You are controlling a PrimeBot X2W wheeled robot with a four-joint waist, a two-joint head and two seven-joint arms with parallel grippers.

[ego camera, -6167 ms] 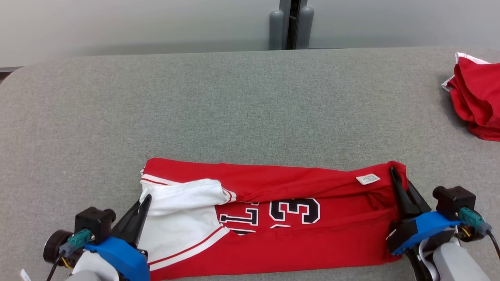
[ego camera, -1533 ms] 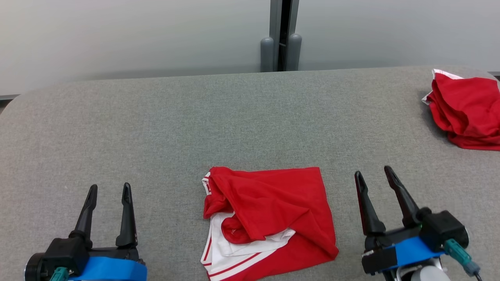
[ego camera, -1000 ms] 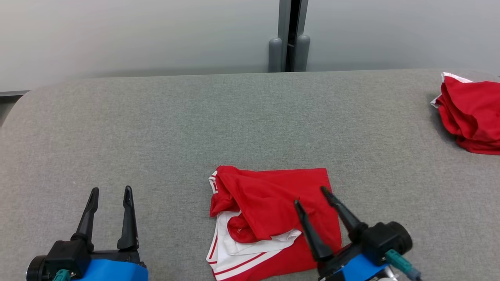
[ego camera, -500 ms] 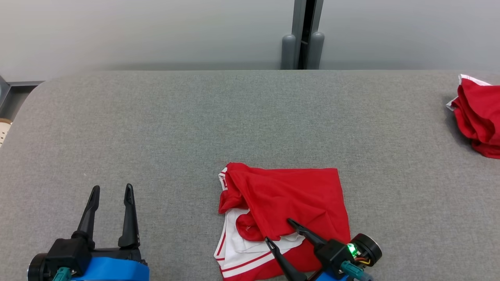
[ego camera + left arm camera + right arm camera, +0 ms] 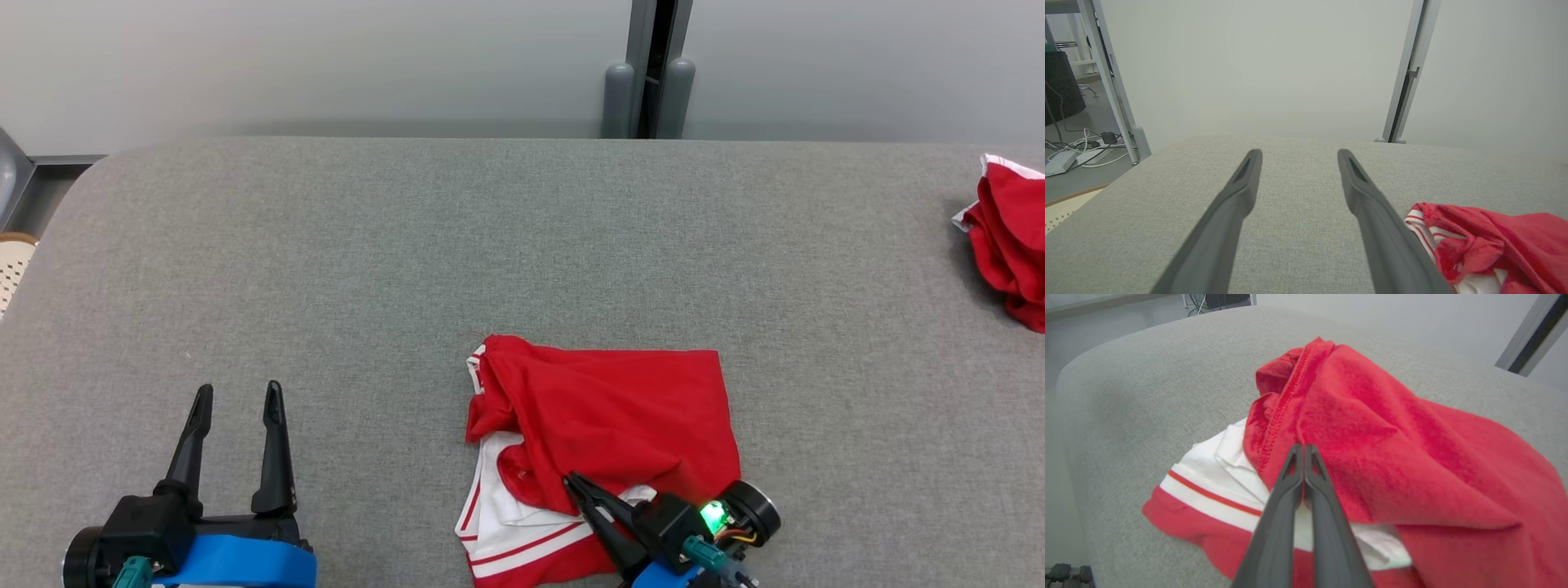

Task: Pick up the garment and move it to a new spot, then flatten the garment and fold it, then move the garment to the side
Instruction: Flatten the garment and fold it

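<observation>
The garment [image 5: 620, 408], a red jersey with white panels and red stripes, lies folded into a rough square near the table's front edge. It also shows at the lower right of the left wrist view [image 5: 1494, 237] and across the right wrist view [image 5: 1392, 437]. My right gripper [image 5: 571, 480] lies low over its front part, pointing left. Its fingers are pressed together, and their tips [image 5: 1301, 446] meet on the edge of the red top layer, above the white panel. My left gripper [image 5: 237, 392] hovers open over bare table, well left of the garment, with nothing between its fingers [image 5: 1298, 155].
A second red garment [image 5: 1012, 237] lies bunched at the table's far right edge. The grey padded table [image 5: 408, 245] has a rounded left corner with floor beyond it. A grey post [image 5: 651, 73] stands behind the back edge against the pale wall.
My right gripper swung from beside the garment onto its front part and shut there. The left gripper stayed open and still. The camera has shifted, so the scene slid right.
</observation>
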